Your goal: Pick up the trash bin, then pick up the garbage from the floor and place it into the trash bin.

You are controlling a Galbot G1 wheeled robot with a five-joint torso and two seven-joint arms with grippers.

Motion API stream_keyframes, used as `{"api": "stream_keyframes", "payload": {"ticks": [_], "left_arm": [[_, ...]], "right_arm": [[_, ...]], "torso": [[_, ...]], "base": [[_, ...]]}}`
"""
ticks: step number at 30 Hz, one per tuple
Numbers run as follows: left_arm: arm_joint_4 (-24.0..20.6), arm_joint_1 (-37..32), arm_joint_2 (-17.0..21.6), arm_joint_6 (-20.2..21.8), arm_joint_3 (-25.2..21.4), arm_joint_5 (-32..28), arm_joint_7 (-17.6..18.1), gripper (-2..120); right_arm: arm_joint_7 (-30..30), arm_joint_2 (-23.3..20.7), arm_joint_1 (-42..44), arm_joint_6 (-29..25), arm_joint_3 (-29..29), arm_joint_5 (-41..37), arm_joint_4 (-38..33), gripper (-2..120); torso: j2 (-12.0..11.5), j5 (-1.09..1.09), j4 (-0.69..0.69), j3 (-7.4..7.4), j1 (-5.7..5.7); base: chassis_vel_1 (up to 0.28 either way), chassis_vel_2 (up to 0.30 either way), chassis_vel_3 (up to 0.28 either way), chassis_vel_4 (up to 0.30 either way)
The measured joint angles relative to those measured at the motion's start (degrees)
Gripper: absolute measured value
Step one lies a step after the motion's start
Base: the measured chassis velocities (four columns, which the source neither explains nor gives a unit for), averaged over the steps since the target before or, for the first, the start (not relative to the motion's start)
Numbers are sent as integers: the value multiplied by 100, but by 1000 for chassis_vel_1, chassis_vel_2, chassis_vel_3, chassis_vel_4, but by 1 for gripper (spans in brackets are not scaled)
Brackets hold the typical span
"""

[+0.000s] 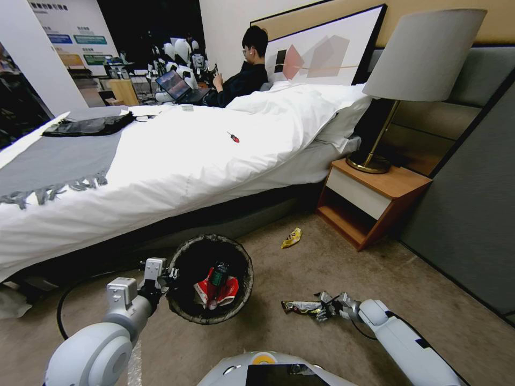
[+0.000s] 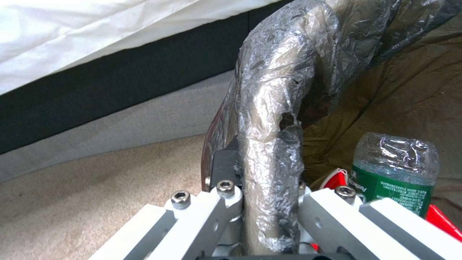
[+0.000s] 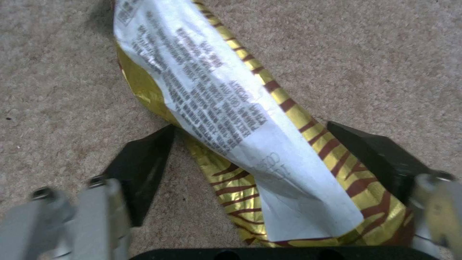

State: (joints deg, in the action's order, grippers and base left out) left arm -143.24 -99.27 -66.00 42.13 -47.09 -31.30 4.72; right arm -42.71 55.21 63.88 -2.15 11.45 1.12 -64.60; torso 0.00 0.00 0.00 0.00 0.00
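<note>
A Galbot wheeled robot is clearing litter from a beige carpeted bedroom floor [image 1: 322,268] beside a white-quilted bed [image 1: 177,161]. Its left gripper [image 1: 170,274] is pinching the liner-wrapped rim of the small round dark plastic trash bin with a dark bag liner [image 1: 185,308], its jaws pressed against either side of the crinkled plastic [image 2: 269,144], and is holding the bin near the bed's lower edge. Red-and-white cartons [image 1: 228,292] and a small green-labelled plastic bottle [image 2: 392,173] are already lying inside.

The right gripper [image 1: 322,312] is reaching down to the carpet, its dark fingers [image 3: 144,169] spread on either side of a shiny yellow snack wrapper with brown stripes and a white printed panel [image 3: 226,119], which is lying flat on the floor between them. The collecting step appears to be in hand: by the look of it, the next move calls for closing on this thin, slippery foil, lifting it, and carrying it across to the bin's open mouth. A second crumpled yellow wrapper [image 1: 292,237] is waiting farther off, near the corner of the wooden bedside table [image 1: 375,203]. The wrapper under the gripper is looking creased, glossy and light, likely to slide or flutter if pinched loosely.
</note>
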Motion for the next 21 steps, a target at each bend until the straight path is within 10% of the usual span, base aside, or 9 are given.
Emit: {"api": "stream_keyframes", "payload": {"ticks": [21], "left_arm": [[0, 174, 86, 0, 23, -59, -5, 2]], "right_arm": [[148, -32, 98, -4, 59, 6, -218, 2]], "torso": [[0, 0, 0, 0, 0]], "base": [[0, 0, 0, 0]]}}
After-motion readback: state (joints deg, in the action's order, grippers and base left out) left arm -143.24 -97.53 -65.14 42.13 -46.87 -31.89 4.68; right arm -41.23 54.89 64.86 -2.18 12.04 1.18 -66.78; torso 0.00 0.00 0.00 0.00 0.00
